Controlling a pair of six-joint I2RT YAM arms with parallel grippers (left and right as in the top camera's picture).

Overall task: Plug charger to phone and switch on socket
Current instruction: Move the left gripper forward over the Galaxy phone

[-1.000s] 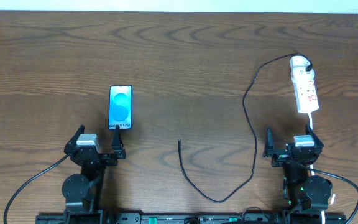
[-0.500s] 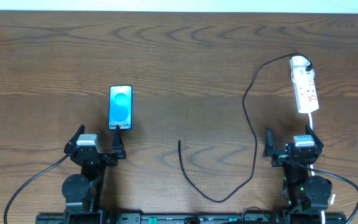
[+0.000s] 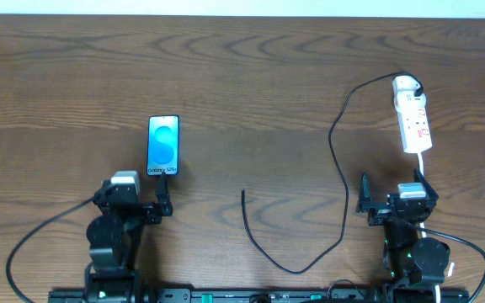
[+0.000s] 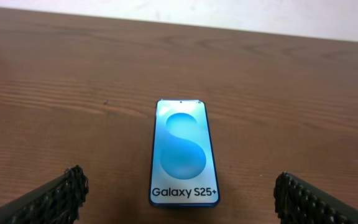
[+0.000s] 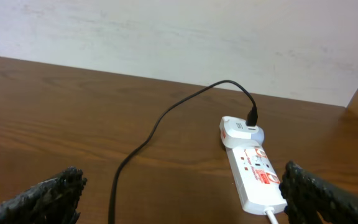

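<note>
The phone [image 3: 163, 146] lies flat at the left with its blue screen up; in the left wrist view the phone [image 4: 183, 152] sits centred just ahead of the fingers. My left gripper [image 3: 132, 190] [image 4: 179, 185] is open, just short of the phone's near end and not touching it. The charger [image 3: 340, 181] is a thin black cable curving from its free tip at mid-table to a plug at the socket's far end. The white socket [image 3: 413, 118] [image 5: 253, 171] lies at the right. My right gripper [image 3: 397, 190] [image 5: 182, 180] stands open just short of it, holding nothing.
The socket's white cord [image 3: 423, 172] runs back past my right arm. The charger's black plug [image 5: 252, 116] stands in a white adapter [image 5: 238, 129] at the socket's far end. A pale wall [image 5: 166, 37] rises behind the table's far edge.
My left gripper has turned slightly in place. The right arm, phone, cable and socket have not moved.
</note>
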